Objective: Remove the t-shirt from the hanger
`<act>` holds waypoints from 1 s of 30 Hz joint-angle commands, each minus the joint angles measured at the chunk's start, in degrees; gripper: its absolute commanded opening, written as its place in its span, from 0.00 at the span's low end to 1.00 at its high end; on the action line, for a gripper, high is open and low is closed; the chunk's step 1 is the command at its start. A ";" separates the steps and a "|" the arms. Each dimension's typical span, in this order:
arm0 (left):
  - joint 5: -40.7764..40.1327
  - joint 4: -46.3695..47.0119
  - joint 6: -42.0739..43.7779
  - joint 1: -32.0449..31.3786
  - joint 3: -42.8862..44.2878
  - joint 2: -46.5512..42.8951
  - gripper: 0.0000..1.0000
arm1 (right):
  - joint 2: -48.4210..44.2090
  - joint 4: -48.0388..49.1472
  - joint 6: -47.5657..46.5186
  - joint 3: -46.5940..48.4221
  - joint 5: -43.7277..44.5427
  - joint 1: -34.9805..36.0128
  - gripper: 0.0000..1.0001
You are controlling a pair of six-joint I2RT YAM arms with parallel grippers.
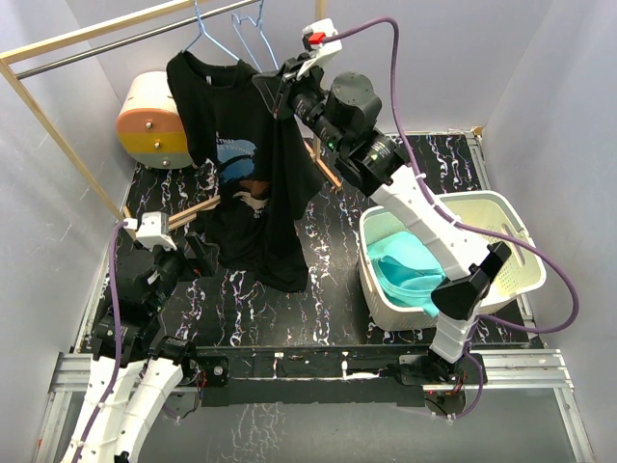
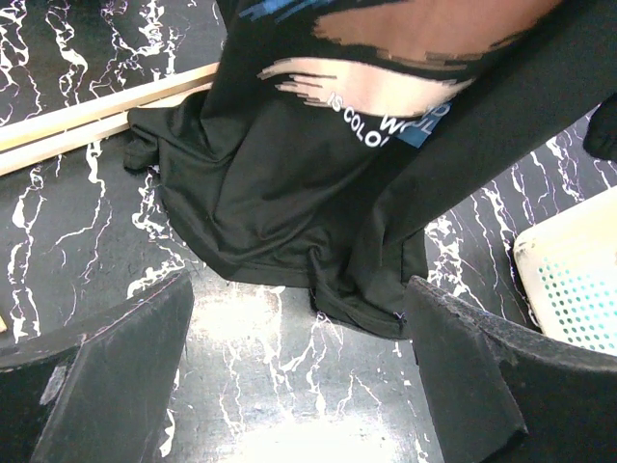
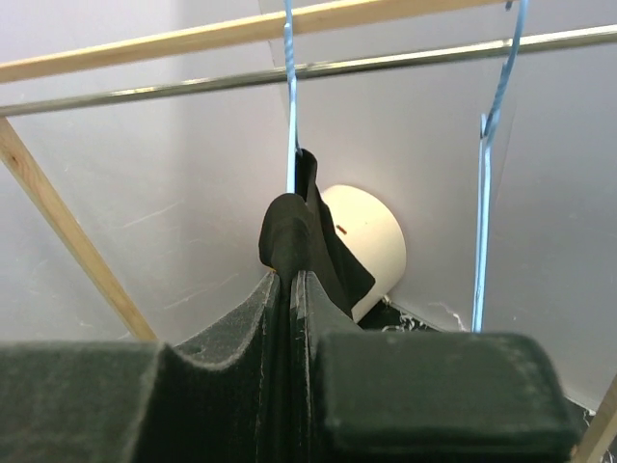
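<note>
A black t-shirt (image 1: pixel 246 183) with a printed front hangs from a blue wire hanger (image 1: pixel 207 39) on the metal rail (image 1: pixel 116 43). Its hem rests on the black marbled table. My right gripper (image 1: pixel 280 96) is raised at the shirt's right shoulder and is shut on a fold of the black fabric (image 3: pixel 289 231). The hanger wire (image 3: pixel 291 96) runs down into that fabric just above the gripper (image 3: pixel 294 289). My left gripper (image 1: pixel 193 253) is well above the table, open and empty. In the left wrist view, the hem (image 2: pixel 318 193) lies just ahead of the left gripper (image 2: pixel 299 376).
A second, bare blue hanger (image 1: pixel 253 29) hangs on the rail to the right. A white basket (image 1: pixel 501 231) holding teal cloth (image 1: pixel 410 265) stands on the right. A cream and orange rounded object (image 1: pixel 154 121) sits at the back left. Wooden frame bars (image 2: pixel 87 116) lie on the table.
</note>
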 commanded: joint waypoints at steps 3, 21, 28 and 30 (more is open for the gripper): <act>-0.96 0.03 -0.24 -0.20 -0.48 -0.81 0.90 | -7.93 10.88 1.09 -4.03 0.28 -0.28 0.08; -0.70 0.19 -0.15 -0.17 -0.57 -0.61 0.90 | -0.54 -9.73 2.14 1.93 -3.67 -0.30 0.08; 0.05 0.39 0.02 -0.19 -0.67 -0.30 0.90 | 1.62 -21.95 1.71 2.25 -7.53 -0.29 0.40; 0.17 0.46 0.00 -0.17 -0.71 -0.16 0.90 | 2.49 -24.00 1.02 3.22 -7.88 -0.28 0.46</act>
